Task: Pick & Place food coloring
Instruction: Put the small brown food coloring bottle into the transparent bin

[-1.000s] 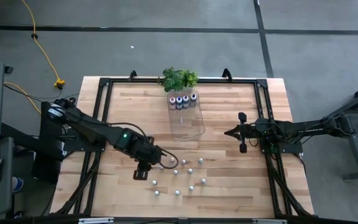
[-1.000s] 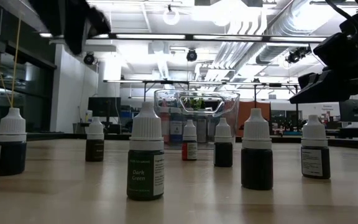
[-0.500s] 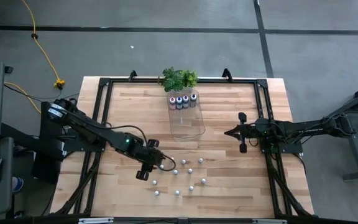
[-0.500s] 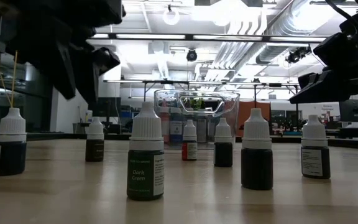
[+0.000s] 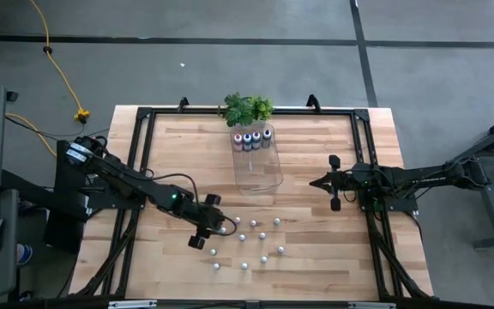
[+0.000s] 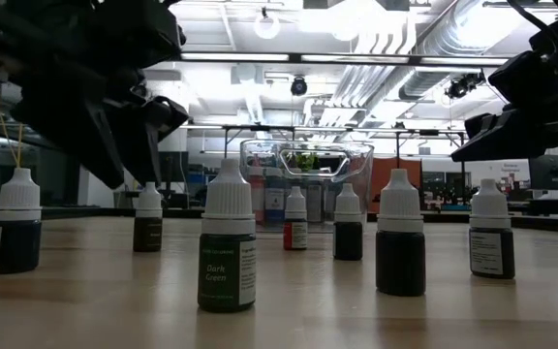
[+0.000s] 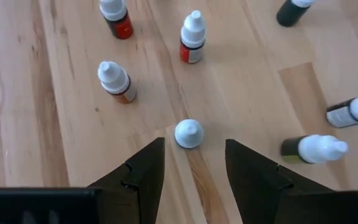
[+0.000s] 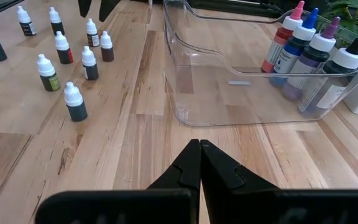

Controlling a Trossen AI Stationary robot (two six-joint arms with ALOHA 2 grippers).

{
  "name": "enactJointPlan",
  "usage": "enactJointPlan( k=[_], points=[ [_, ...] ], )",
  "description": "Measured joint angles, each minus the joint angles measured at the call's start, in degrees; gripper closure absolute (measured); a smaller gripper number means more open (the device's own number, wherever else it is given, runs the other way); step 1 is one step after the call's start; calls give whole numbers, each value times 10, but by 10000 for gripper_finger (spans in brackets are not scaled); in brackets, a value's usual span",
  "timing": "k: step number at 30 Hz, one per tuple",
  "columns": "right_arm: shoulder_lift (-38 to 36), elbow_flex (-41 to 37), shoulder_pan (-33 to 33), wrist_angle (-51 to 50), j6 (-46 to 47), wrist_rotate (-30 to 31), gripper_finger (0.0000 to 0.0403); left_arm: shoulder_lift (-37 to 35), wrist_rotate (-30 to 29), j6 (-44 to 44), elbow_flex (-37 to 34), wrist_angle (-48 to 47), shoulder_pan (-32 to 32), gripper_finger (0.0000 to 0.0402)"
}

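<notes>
White dropper caps top every small food coloring bottle point(image 5: 254, 233) scattered over the near middle of the wooden table point(image 5: 316, 146), their bodies dark or tinted red, orange and green. Seen from the left wrist, one white-capped bottle point(image 7: 189, 133) stands upright just ahead of the left gripper point(image 7: 194, 163), centred on the gap between its two dark fingers point(image 7: 145, 168), which stand apart and touch nothing. Beyond that bottle stand an orange-bodied one point(image 7: 118, 81) and two red ones point(image 7: 192, 37), while two dark bottles point(image 7: 314, 149) stand off to one side of the fingers.

In the low view the nearest bottle point(image 6: 228, 237) carries a dark green label reading "Dark Green"; the smaller print under it is too fine to read. Other small bottles point(image 6: 400, 235) stand in a loose row around it, their labels turned away or unreadable.

Four taller bottles point(image 5: 253, 137) with pink, blue, purple and black pointed tops sit together inside the clear plastic tray point(image 5: 258, 172), at its far end beside the green leafy plant point(image 5: 247, 108). From the right wrist these four point(image 8: 308, 50) show white labels, their writing too small to make out.

The right gripper point(image 8: 200, 163) hangs just short of the tray's near wall, fingers pressed together on nothing, with the small bottles well off to its side.
</notes>
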Motion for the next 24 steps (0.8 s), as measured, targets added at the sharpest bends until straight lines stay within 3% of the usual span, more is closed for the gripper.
enactJointPlan(
  k=[24],
  points=[
    [0,0,0,0,0,0,402,29,-8,15,-5,54,0,239]
  ],
)
